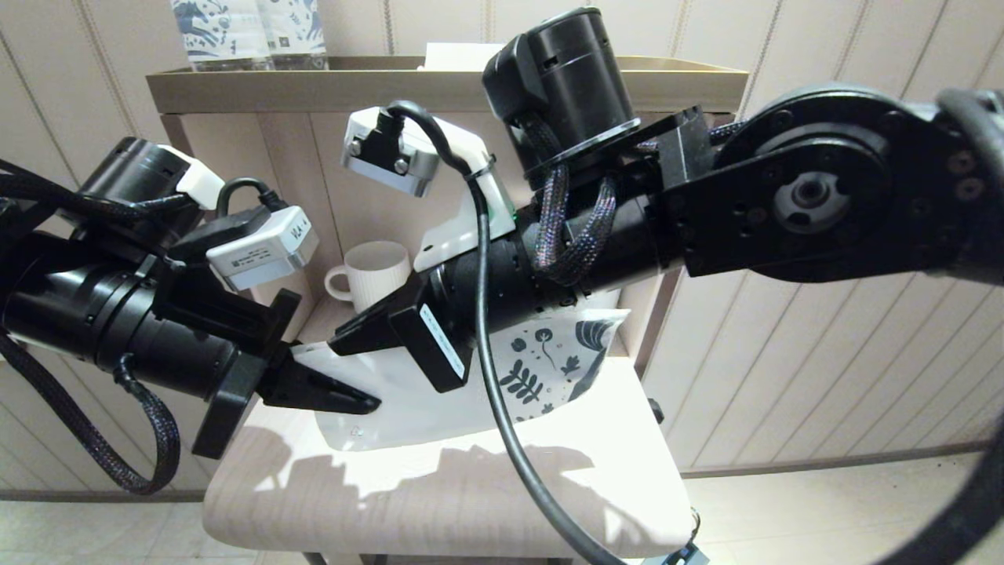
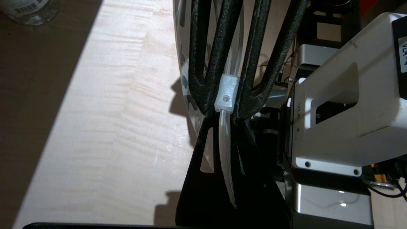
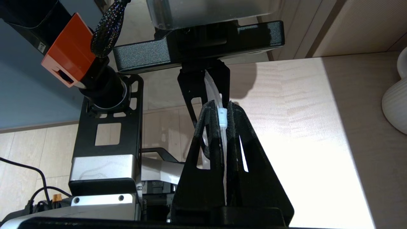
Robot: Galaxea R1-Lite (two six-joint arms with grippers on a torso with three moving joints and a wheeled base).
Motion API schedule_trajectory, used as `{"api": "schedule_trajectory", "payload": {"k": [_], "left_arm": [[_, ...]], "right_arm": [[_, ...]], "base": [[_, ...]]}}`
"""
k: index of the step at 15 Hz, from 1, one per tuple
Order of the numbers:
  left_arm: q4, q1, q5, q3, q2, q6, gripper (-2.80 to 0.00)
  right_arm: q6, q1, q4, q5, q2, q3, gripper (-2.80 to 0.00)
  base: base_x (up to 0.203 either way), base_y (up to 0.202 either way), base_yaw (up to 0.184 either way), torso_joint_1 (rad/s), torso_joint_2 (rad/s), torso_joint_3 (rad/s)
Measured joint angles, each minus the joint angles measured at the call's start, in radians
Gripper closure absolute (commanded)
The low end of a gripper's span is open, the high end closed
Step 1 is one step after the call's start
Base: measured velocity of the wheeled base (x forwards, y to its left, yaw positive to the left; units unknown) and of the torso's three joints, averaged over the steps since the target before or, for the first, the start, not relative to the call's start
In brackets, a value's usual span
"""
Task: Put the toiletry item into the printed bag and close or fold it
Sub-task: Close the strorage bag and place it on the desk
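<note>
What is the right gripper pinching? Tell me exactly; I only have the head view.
Observer: The right gripper is shut on a small white slider on the clear top strip of the printed bag.
Operator: Report the left gripper.
Observer: The left gripper is shut on that same strip, right next to the slider, facing the right gripper.
Operator: Name anything hidden behind the left arm.
Observer: A clear bottle with a barcode label stands in the shaded part of the surface.
</note>
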Motion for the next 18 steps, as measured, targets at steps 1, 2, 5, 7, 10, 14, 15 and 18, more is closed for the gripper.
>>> {"api": "schedule_trajectory", "payload": {"k": [1, 2, 5, 7, 10, 14, 15, 18], "left_arm": [[0.0, 0.0, 0.0, -0.005, 0.0, 0.0, 0.0], [0.0, 0.0, 0.0, -0.009, -0.001, 0.0, 0.0], [0.001, 0.0, -0.001, -0.021, -0.002, 0.0, 0.0], [0.001, 0.007, -0.007, -0.027, -0.002, 0.0, 0.0], [0.001, 0.02, -0.008, -0.029, -0.001, 0.0, 0.0], [0.0, 0.029, -0.01, -0.032, 0.004, -0.004, 0.0], [0.0, 0.03, -0.01, -0.035, 0.007, -0.005, 0.0], [0.002, 0.039, -0.015, -0.047, 0.012, -0.005, 0.0]], "right_arm": [[0.0, 0.0, 0.004, -0.002, -0.005, 0.001, 0.0], [-0.002, -0.002, 0.011, -0.003, -0.01, 0.004, 0.0], [-0.021, -0.022, 0.029, -0.003, -0.025, 0.021, 0.0], [-0.025, -0.042, 0.03, -0.003, -0.043, 0.05, 0.0], [-0.034, -0.074, 0.03, -0.003, -0.086, 0.113, 0.0], [-0.034, -0.12, 0.031, -0.01, -0.186, 0.215, 0.0], [-0.034, -0.133, 0.03, -0.015, -0.214, 0.251, 0.0], [-0.034, -0.188, 0.028, -0.028, -0.31, 0.358, 0.0]], "base": [[0.0, 0.0, 0.0, 0.0, 0.0, 0.0], [0.0, 0.0, 0.0, 0.0, 0.0, 0.0], [0.0, 0.0, 0.0, 0.0, 0.0, 0.0], [0.0, 0.0, 0.0, 0.0, 0.0, 0.0], [0.0, 0.0, 0.0, 0.0, 0.0, 0.0], [0.0, 0.0, 0.0, 0.0, 0.0, 0.0], [0.0, 0.0, 0.0, 0.0, 0.0, 0.0], [0.0, 0.0, 0.0, 0.0, 0.0, 0.0]]}}
